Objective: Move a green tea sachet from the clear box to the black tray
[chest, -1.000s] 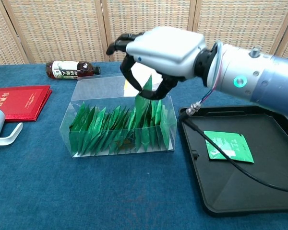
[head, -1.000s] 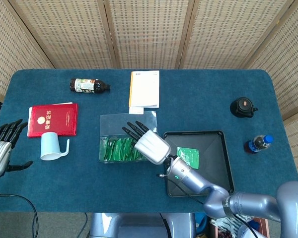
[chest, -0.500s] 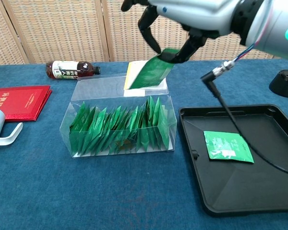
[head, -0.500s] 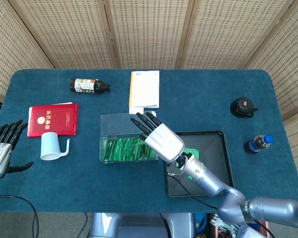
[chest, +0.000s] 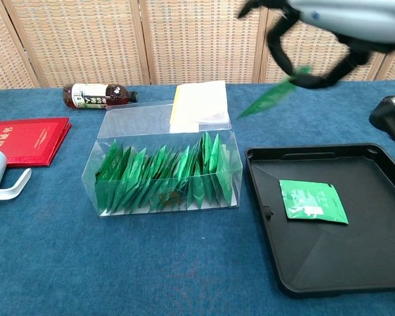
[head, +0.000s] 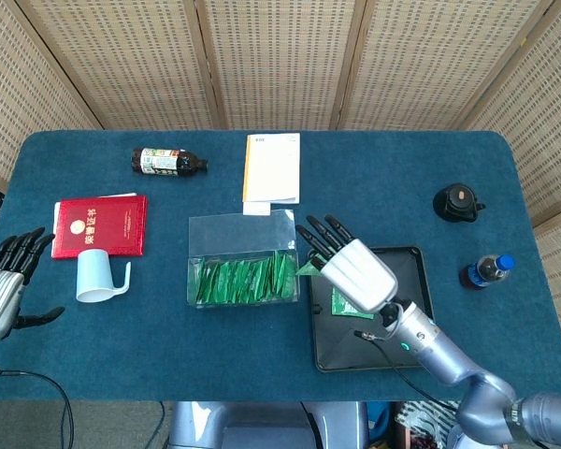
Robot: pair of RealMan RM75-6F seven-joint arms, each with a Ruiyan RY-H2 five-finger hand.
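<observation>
Clear box [chest: 161, 135]: stands on the blue table [head: 411, 178], left of the black tray; a row of green sachets [chest: 159, 178] stands upright on edge inside it, packed side by side along its near wall.
Black tray [chest: 375, 270]: just right of the box; one green sachet [chest: 312, 201] lies flat in it toward the far left part, the rest of the floor bare.
Held tea sachet [chest: 271, 98]: pinched in the right hand, tilted, in the air above the gap between box and tray, touching neither.
Right hand [head: 348, 267]: grasps the sachet between thumb and fingertips, raised over the tray's left edge.
Left hand [head: 2, 281]: at the table's left edge, fingers spread, grasping nothing.
White cup [head: 97, 277]: lies left of the box; whether anything is inside it cannot be told.
Dark bottle [chest: 97, 95]: lies on its side behind the box.
Blue-capped bottle [head: 487, 270]: stands right of the tray.
</observation>
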